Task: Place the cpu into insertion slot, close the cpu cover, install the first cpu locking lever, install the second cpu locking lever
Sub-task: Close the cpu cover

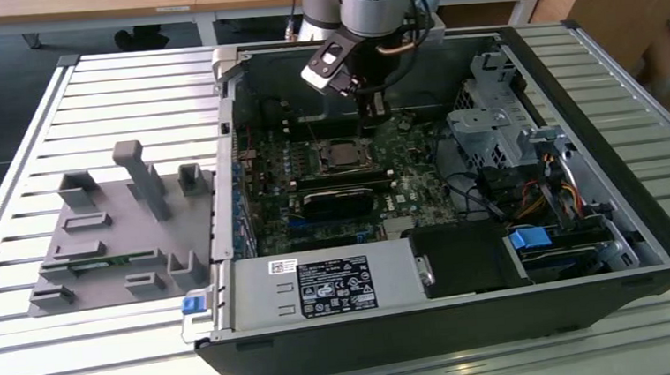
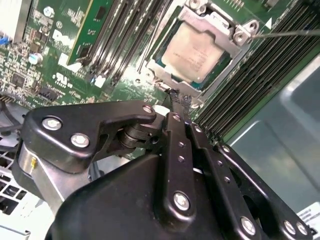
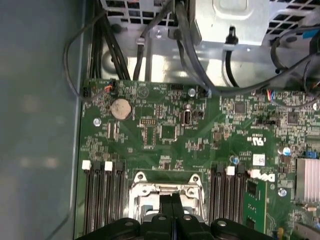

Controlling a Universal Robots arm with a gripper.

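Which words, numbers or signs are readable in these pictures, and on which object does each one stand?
Only the white "RU" sign, its R backwards, on the green circuit board is clear enough to quote.
Too small to read: the black label on the power supply box.
Too small to read: the white sticker on the same box.
Blurred: the other white markings on the green circuit board.

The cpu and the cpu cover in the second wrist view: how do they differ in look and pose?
The cpu is a solid flat plate, dull silvery-grey; the cpu cover is a brighter metal frame with a cut-out middle. The cpu lies inside that opening; the cpu cover lies down around its edges. Both are square and metal.
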